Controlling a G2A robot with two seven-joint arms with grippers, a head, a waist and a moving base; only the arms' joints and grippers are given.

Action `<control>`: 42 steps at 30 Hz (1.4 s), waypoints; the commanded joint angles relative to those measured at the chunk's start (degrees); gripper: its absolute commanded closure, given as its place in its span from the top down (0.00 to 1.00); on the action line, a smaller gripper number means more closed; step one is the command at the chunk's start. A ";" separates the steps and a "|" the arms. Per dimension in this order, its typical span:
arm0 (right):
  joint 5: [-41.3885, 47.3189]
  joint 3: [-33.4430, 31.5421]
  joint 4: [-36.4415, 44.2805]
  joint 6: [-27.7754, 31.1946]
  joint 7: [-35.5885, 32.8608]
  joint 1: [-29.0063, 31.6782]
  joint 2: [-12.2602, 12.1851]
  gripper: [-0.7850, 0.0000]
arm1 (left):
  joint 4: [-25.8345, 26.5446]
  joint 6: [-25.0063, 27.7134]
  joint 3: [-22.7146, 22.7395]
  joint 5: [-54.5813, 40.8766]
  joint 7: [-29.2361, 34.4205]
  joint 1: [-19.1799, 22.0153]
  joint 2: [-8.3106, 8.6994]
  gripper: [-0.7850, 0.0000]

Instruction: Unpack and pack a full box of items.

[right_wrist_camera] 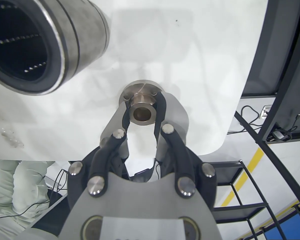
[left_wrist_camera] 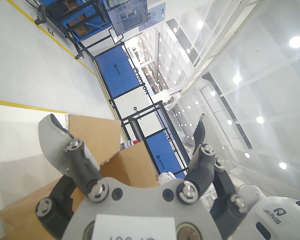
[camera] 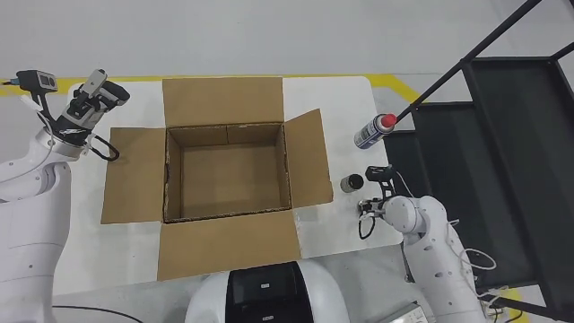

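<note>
Right wrist view: the right end effector is pinched narrow on a small flanged bushing, only its fingertips on the smooth round sleeve, with the flange apparently against the desk. Such a shallow hold on polished metal could let the bushing twist or slip out on the lift. A bearing stands on its end just beside; a brush from the arm could tip it over. The box sits open and looks empty, and its near flap could snag a low carry. Farther off, a can stands near the desk edge. The left end effector is spread wide, holding nothing.
</note>
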State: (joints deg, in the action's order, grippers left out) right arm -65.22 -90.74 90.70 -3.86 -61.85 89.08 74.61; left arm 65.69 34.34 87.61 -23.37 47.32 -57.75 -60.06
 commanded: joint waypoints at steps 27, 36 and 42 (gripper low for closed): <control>3.34 -3.90 11.73 5.43 -2.06 8.38 -1.86 1.00 | 0.00 0.00 0.00 0.00 0.00 0.00 0.00 1.00; 2.45 -0.05 3.78 1.67 0.97 3.45 -1.68 0.85 | 0.00 0.00 0.00 0.00 0.00 0.00 0.00 1.00; 2.95 0.41 1.73 1.13 2.08 2.54 -1.79 0.54 | 0.00 0.00 0.00 0.00 0.00 0.00 0.00 1.00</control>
State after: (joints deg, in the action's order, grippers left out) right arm -62.37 -90.35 92.74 -2.67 -59.93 91.72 72.84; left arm 65.69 34.34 87.61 -23.37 47.32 -57.75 -60.06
